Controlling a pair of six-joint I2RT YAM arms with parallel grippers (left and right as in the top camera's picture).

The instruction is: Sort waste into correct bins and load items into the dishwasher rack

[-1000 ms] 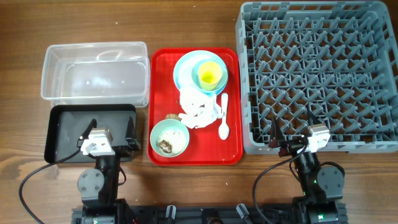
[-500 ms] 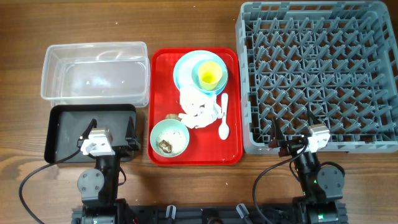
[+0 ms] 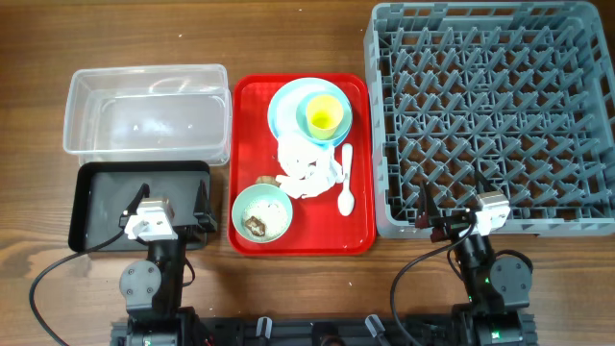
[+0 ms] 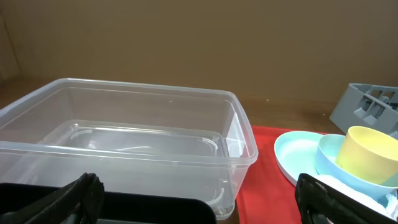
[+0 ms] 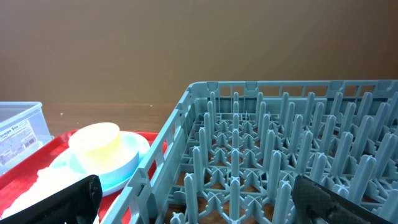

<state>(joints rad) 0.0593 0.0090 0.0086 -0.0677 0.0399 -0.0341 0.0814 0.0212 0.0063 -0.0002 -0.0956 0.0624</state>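
While over black tray point(image 3: 101, 202), left jaws gape wide; right jaws too.

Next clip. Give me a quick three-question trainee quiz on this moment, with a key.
1. True or false: the dishwasher rack holds no dishes.
2. Fill in: the left gripper and the right gripper are both ____.
3. Where does the white spoon lie? A in the dishwasher rack; B on the red tray beside the napkins; C in the left gripper.
Key: 1 true; 2 open; 3 B.
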